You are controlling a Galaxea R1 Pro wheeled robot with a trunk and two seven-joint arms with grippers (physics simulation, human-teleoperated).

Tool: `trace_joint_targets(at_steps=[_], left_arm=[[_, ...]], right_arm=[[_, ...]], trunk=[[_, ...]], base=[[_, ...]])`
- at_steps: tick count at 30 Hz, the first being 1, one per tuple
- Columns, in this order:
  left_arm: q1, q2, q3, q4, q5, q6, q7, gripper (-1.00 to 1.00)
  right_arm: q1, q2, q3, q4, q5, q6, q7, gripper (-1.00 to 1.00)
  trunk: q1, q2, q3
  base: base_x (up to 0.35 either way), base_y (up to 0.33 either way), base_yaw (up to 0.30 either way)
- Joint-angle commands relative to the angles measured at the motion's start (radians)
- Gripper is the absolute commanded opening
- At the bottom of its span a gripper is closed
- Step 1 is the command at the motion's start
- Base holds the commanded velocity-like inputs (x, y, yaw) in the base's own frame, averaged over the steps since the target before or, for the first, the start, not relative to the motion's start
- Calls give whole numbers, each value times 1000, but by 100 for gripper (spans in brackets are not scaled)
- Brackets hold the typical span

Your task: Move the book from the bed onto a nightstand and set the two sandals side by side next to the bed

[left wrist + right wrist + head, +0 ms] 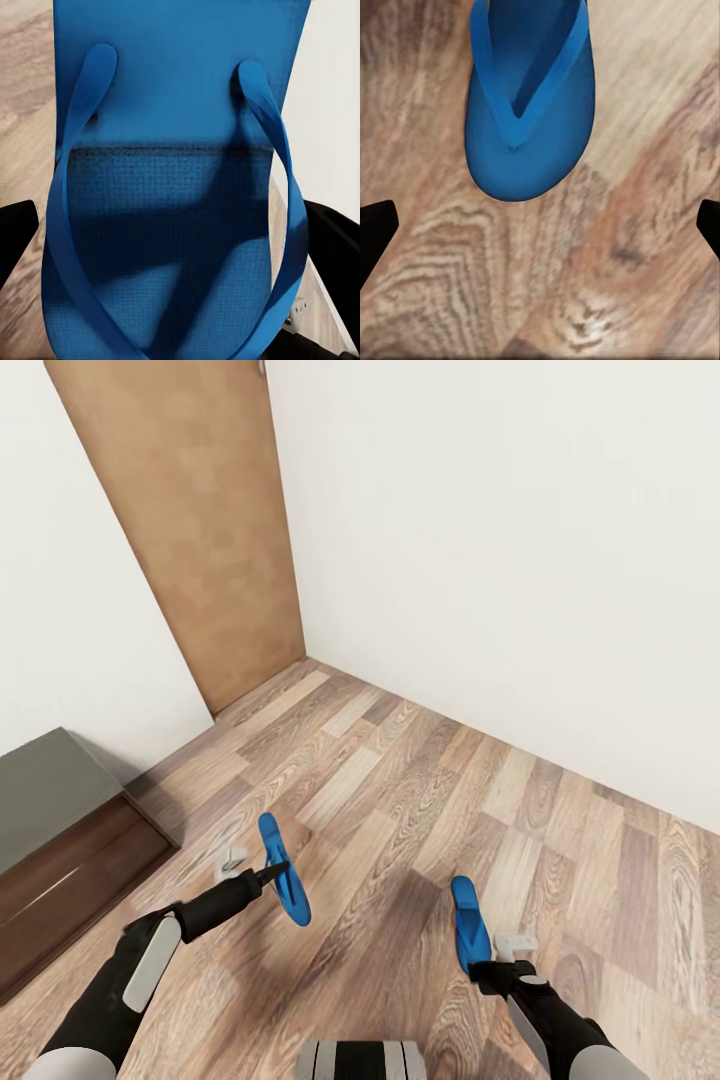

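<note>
left gripper [270, 874] jaws closed on left sandal [283, 870], carried above floor [400, 780] | right gripper [497, 970] jaws spread, right sandal [529, 112] seen beyond them, grip uncertain | light, floppy foam judged; sole edge best pinched

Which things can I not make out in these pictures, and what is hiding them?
- Left claw: in the left wrist view the sandal covers where the fingers would meet it, so whether it is shut is unclear.
- Other sandal: its heel is cut off by the right wrist view's edge.
- Cabinet: cut off by the head view's left edge.
- Door: its top is cut off by the head view's edge.
</note>
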Motion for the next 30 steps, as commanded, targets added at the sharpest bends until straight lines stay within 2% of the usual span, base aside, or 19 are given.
trace_joint_targets(at_steps=[1,9,16,30], left_arm=[[0,0,1,0,7,8,-1,-100],[0,0,1,1,7,8,-1,-100],[0,0,0,1,7,6,-1,-100],[0,-2,-2,2,5,2,0,-100]], right_arm=[[0,0,3,-2,-1,6,-3,100],[0,1,5,-2,1,6,-3,100],[0,1,6,-2,2,6,-3,100],[0,1,7,-2,3,6,-3,100]], trunk=[[0,-1,-5],[4,-2,-36],[4,-2,-36],[4,-2,-36]], base=[[0,0,0],[0,0,0],[6,0,0],[184,0,0]])
